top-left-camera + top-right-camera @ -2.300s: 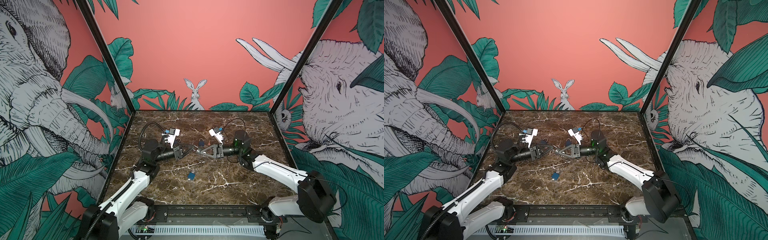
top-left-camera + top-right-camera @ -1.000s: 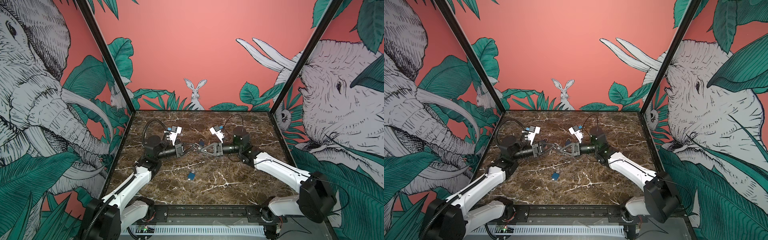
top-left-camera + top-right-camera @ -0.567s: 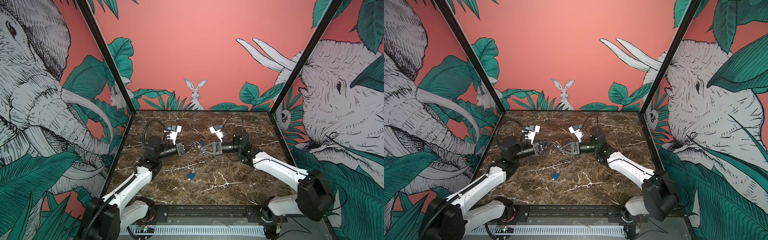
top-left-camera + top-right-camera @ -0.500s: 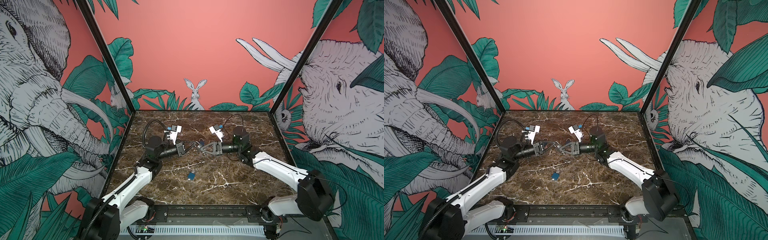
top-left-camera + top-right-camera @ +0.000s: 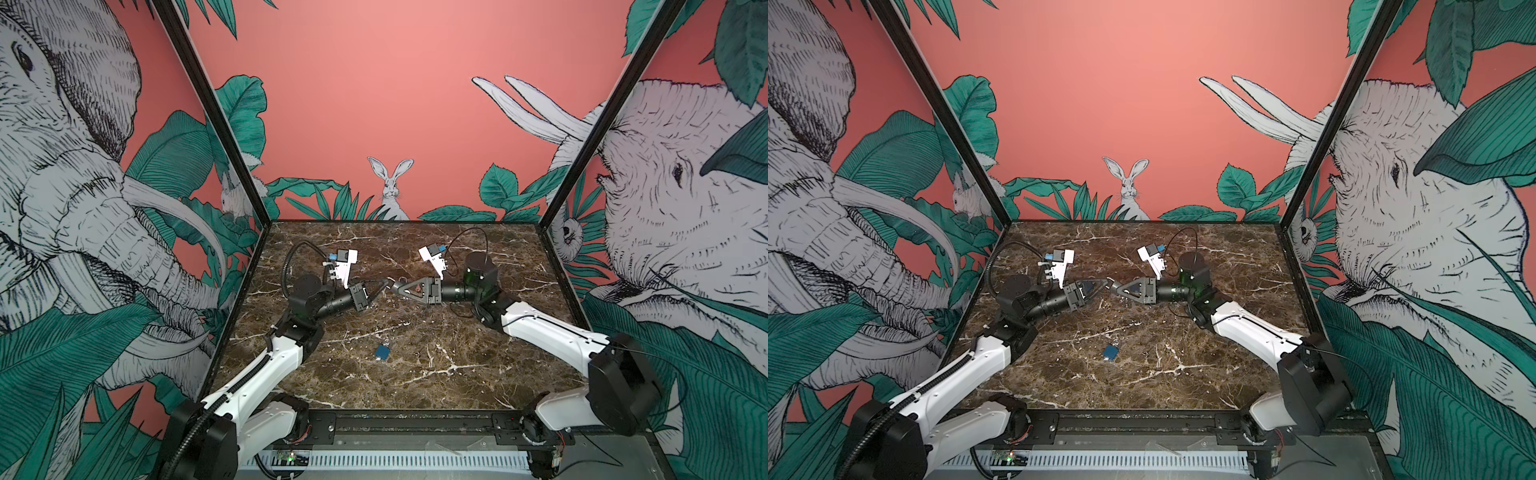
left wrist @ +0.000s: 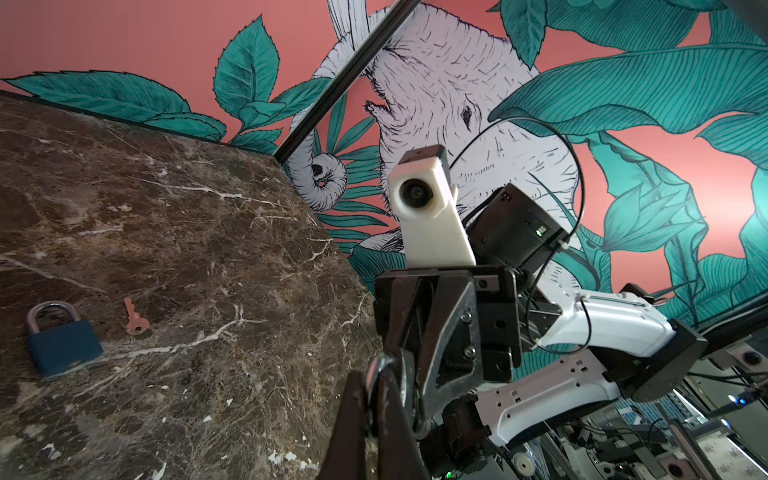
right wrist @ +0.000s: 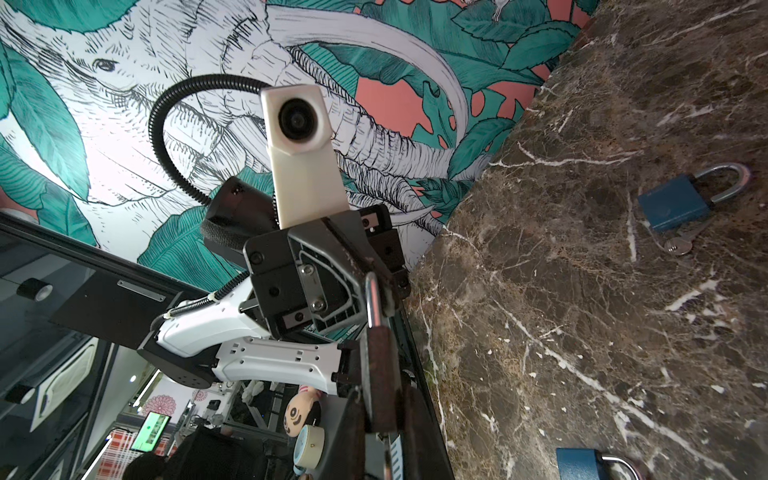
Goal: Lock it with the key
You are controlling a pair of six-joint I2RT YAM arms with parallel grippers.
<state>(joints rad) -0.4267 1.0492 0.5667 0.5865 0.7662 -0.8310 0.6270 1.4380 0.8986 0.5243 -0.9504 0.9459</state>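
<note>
Brown marble with white veins forms the worktop (image 5: 457,374), boxed in by salmon wall panels printed with elephants and green leaves. The white-and-black left arm (image 5: 266,370) and right arm (image 5: 552,332) rise from the lower corners of both top views. They meet tip to tip at the middle of the frame, over the centre of the worktop. The left jaws are pressed together, but the right jaws are slightly apart.

A blue padlock (image 5: 382,352) lies flat on the marble in the lower middle of both top views, below the meeting jaws and well apart from them. In the right wrist view a second padlock (image 7: 673,203), blue with a steel shackle, lies at the right of the frame. The left wrist view shows it (image 6: 62,345) at lower left. Another blue padlock body is cut by the lower edge of the right wrist view; whether that is the one in the top views I cannot tell.

A small key (image 6: 135,322) lies on the marble just beside the second padlock, parallel to it.

Smallest is a thin silver metal loop (image 7: 372,299), just below centre in the right wrist view. It stands up from the rust-brown body (image 7: 378,374) of a padlock held in the right jaws to the tip of the left jaws, which are shut. It is the shackle of that padlock.
</note>
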